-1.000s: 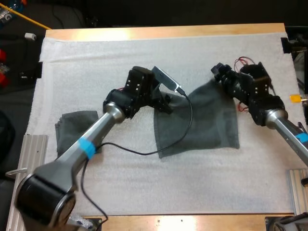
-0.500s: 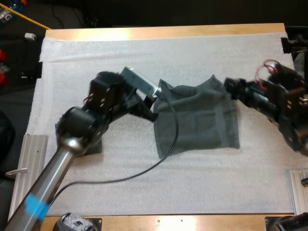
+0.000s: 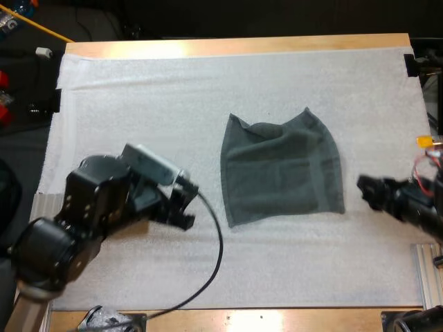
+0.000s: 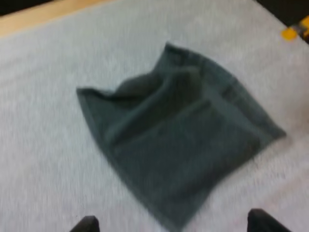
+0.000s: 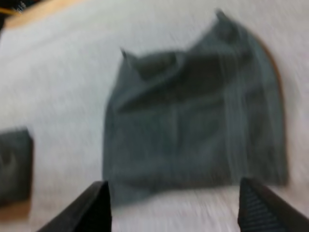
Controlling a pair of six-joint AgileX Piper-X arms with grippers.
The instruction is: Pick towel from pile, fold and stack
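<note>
Dark grey-green cloth towel [image 3: 280, 169] lies flat mid white mat [image 3: 208, 90], near-square, peaked corners toward the far edge. My left gripper [image 3: 183, 207] and right gripper [image 3: 367, 190] both gape, clear of it.

The towel [image 3: 280, 169] lies mid-frame on the mat [image 3: 138, 90], between the left fingers [image 3: 183, 220] at lower left and the right fingers [image 3: 365, 187] at right.

Open mat [image 3: 208, 90] all round the spread towel [image 3: 280, 176]; another towel [image 5: 14, 164] lies well apart.

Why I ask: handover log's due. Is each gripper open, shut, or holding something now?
Left gripper: open, holding nothing, clear of the towel.
Right gripper: open, holding nothing.
</note>
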